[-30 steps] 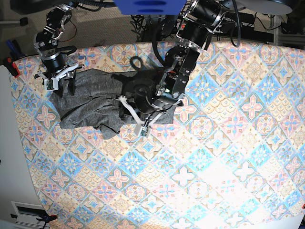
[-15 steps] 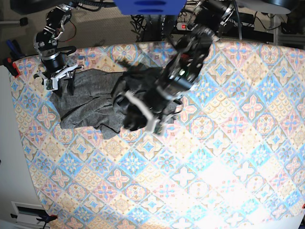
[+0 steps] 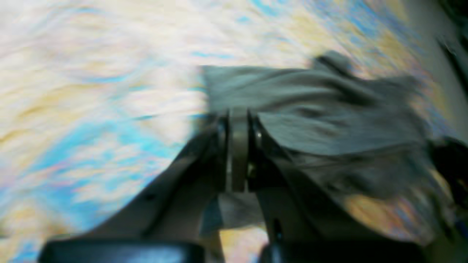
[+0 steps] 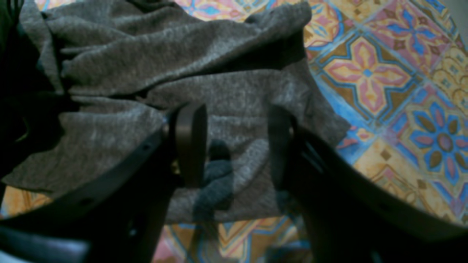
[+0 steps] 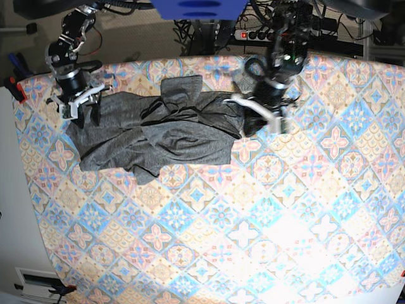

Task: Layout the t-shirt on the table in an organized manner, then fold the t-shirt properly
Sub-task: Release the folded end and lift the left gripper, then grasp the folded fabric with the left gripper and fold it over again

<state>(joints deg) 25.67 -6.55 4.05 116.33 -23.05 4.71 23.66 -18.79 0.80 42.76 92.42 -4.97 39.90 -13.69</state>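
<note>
Now the left end effector [image 5: 262, 117] has swung away to the right, shut and empty above the soft charcoal-grey knit t-shirt [image 5: 152, 130] lying on the pastel tile-pattern worktop [image 5: 285, 221]. Right end effector [image 5: 79, 104] hangs spread over the bunched cloth. It looks light and floppy; corners seem best to hold.

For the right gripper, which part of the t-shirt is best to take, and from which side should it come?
Probably the t-shirt edge lying flat on the table just under the right gripper, coming straight down from above. In the right wrist view that edge is a thin single layer between the open jaws, while the cloth further in is bunched into folds.
</note>
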